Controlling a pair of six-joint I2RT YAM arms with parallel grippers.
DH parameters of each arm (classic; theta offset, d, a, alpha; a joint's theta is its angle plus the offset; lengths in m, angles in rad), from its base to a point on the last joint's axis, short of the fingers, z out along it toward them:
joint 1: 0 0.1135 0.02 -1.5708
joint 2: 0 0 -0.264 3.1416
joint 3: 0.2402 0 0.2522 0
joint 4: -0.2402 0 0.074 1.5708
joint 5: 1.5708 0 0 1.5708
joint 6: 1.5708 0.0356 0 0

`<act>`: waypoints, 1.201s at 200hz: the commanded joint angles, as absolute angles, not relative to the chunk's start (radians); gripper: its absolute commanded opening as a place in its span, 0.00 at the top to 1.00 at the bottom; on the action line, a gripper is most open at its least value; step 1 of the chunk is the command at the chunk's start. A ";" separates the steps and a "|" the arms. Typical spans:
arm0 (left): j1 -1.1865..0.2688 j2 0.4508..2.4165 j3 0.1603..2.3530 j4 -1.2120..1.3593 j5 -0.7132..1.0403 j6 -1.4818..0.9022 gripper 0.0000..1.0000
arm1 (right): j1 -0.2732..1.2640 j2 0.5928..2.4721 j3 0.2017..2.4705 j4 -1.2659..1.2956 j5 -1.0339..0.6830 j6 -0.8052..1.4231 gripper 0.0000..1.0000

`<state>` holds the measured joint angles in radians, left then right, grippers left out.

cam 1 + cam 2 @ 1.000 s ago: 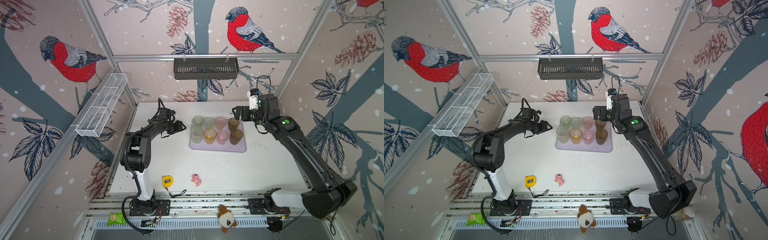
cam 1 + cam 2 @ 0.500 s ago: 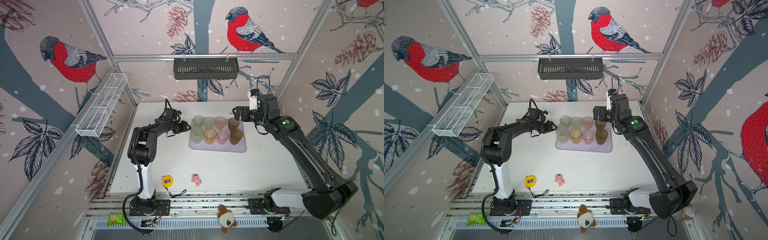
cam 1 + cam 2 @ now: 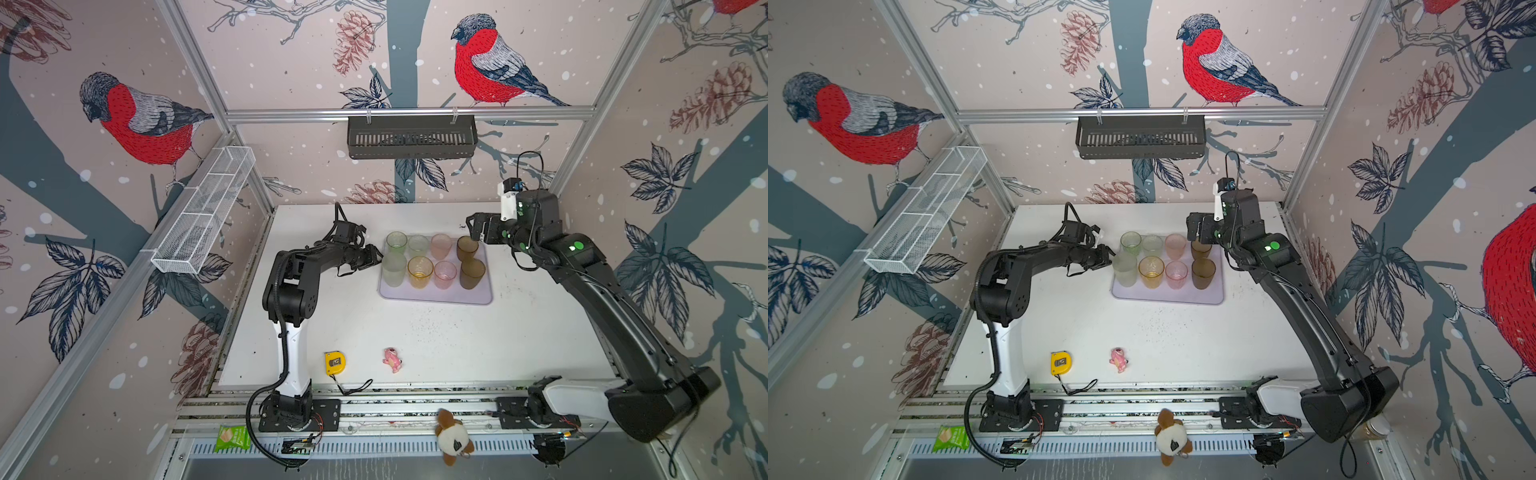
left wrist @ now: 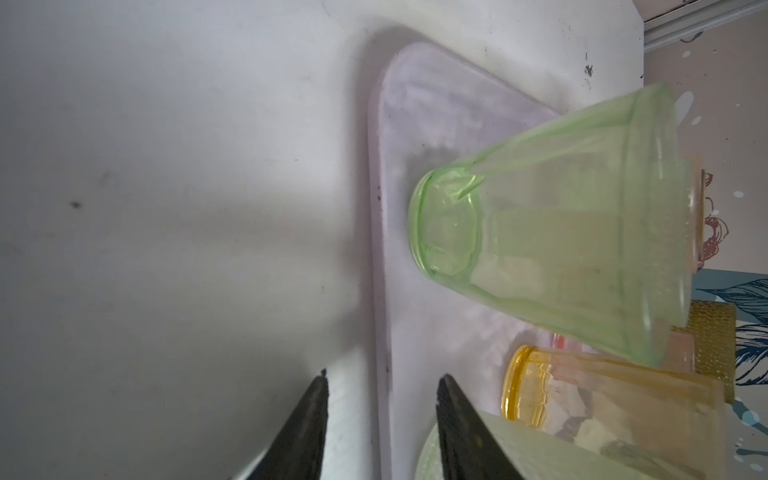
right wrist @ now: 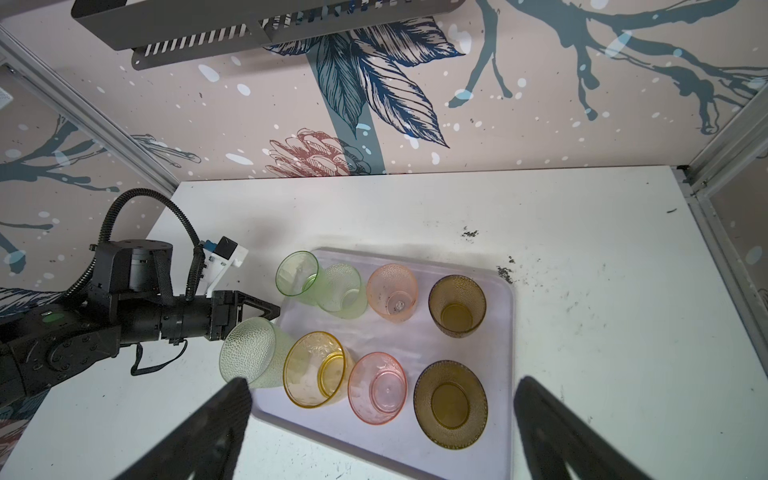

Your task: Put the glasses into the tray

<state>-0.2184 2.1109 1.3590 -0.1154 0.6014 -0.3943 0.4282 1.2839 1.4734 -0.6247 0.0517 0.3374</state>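
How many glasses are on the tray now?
8, on the tray, two rows. Far row, left to right in a top view: green glass, pale glass, pink glass, brown glass. Near row: frosted glass, amber glass, near pink glass, near brown glass. None seems hidden.

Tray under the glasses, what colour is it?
The tray is pale lavender, shown best in the right wrist view.

We find the glasses (image 3: 419,272) packed in two rows of four on the tray (image 3: 436,296), nearly touching, leaving its front strip bare. The left gripper (image 3: 376,259), jaws parted, blocks the tray's left edge; the right gripper (image 3: 471,229), spread wide, hangs by the back right corner. In front of the tray we have open table (image 3: 436,332), save a tape measure (image 3: 334,362) and pink toy (image 3: 392,359) near the front edge.
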 commanded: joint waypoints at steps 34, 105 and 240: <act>-0.236 2.142 1.372 -0.077 0.551 -0.399 0.61 | 0.433 1.276 1.475 -0.625 0.076 0.354 0.00; -0.258 2.142 1.335 -0.063 0.466 -0.398 0.76 | 0.436 1.289 1.493 -0.629 0.081 0.343 0.00; -0.273 2.101 1.257 -0.015 0.390 -0.433 0.94 | 0.436 1.274 1.479 -0.621 0.089 0.337 0.00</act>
<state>-0.2745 2.1048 1.2682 0.0689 0.4259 -0.4557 0.4339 1.2812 1.4815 -0.6334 0.0780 0.3401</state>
